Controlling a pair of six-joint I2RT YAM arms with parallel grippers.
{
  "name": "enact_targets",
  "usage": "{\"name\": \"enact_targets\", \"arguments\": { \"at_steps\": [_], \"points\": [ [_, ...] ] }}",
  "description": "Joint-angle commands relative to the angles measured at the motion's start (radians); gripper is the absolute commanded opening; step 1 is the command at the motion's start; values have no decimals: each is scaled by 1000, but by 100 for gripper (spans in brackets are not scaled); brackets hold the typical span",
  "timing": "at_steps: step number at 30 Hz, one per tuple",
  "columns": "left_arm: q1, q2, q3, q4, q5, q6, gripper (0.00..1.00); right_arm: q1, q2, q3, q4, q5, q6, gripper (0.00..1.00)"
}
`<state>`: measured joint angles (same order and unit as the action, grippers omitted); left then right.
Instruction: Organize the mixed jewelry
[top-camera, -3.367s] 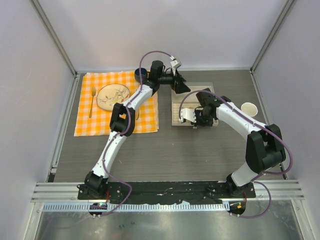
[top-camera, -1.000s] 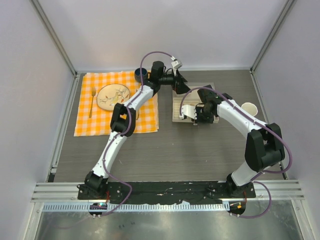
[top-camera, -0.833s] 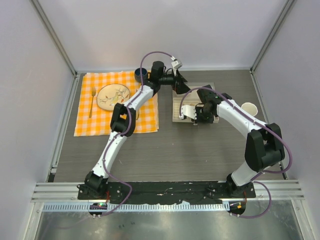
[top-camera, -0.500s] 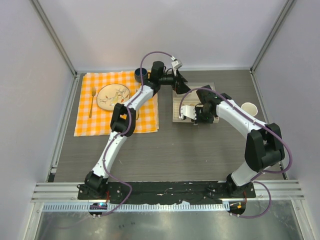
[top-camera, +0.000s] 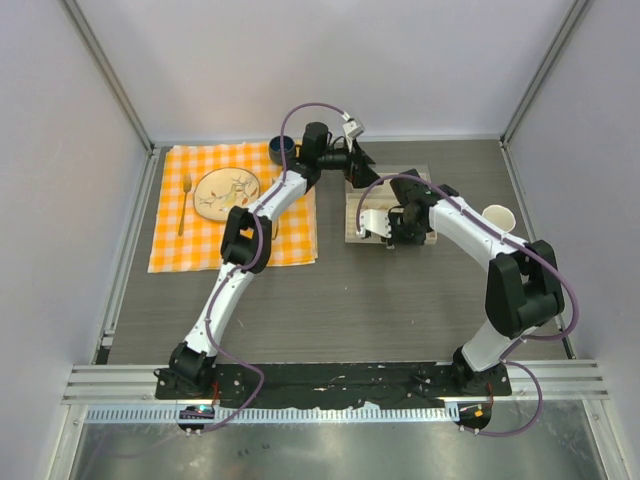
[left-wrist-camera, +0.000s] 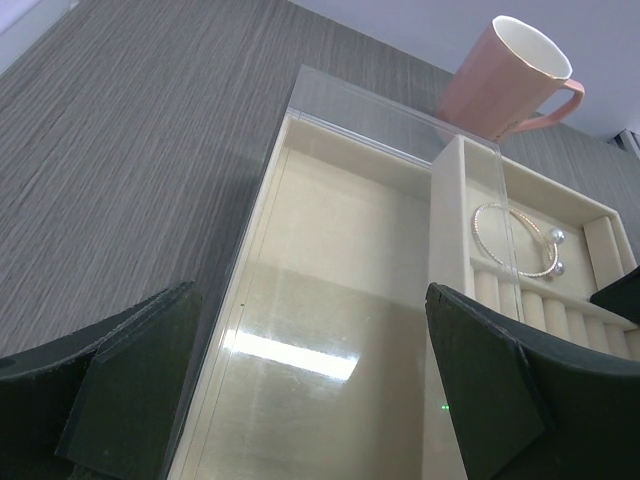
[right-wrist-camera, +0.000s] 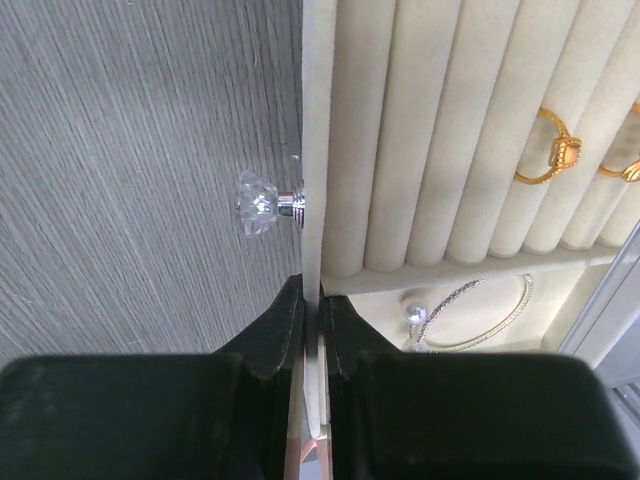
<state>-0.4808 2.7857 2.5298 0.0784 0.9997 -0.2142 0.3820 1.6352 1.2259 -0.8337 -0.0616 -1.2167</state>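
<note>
The right gripper (right-wrist-camera: 312, 292) is closed tight on the thin front wall (right-wrist-camera: 318, 150) of a beige drawer. One finger is on each side of the wall. A little clear knob (right-wrist-camera: 258, 200) sticks out of that wall, just past the fingertips, over the gray table (right-wrist-camera: 130, 150).

Inside the drawer are soft beige rolls (right-wrist-camera: 430, 130). Two gold rings (right-wrist-camera: 553, 150) sit tucked between the rolls near the far side. In the next part of the drawer lies a thin hoop (right-wrist-camera: 475, 318) with a pearl at its end.

The left gripper (left-wrist-camera: 310, 290) is open as wide as it goes and holds nothing. It hangs over the big bare part of the beige box (left-wrist-camera: 340, 250). A clear lid (left-wrist-camera: 400, 130) lies over the box, and the hoop shows partly through it. A pink mug (left-wrist-camera: 505, 85) stands to the right of the box.

From above, both arms cover most of the box. Well off to the left is an orange checked cloth (top-camera: 190, 245) with a plate (top-camera: 200, 195), a fork (top-camera: 186, 200) and a dark blue cup (top-camera: 281, 148). The plate has thin marks on it, too small to tell what they are.
</note>
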Motion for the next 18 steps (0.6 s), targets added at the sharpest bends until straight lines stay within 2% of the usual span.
{"name": "enact_targets", "arguments": {
  "at_steps": [1, 13, 18],
  "points": [
    [-22, 12, -11, 41, 56, -31, 100, -8, -3, 72, 94, 28, -9, 1],
    [-27, 12, -12, 49, 59, -34, 100, -14, 6, 103, 93, 45, -10, 1],
    [-28, 12, -12, 52, 62, -36, 100, -17, 11, 103, 107, 55, -4, 12]
  ]
}}
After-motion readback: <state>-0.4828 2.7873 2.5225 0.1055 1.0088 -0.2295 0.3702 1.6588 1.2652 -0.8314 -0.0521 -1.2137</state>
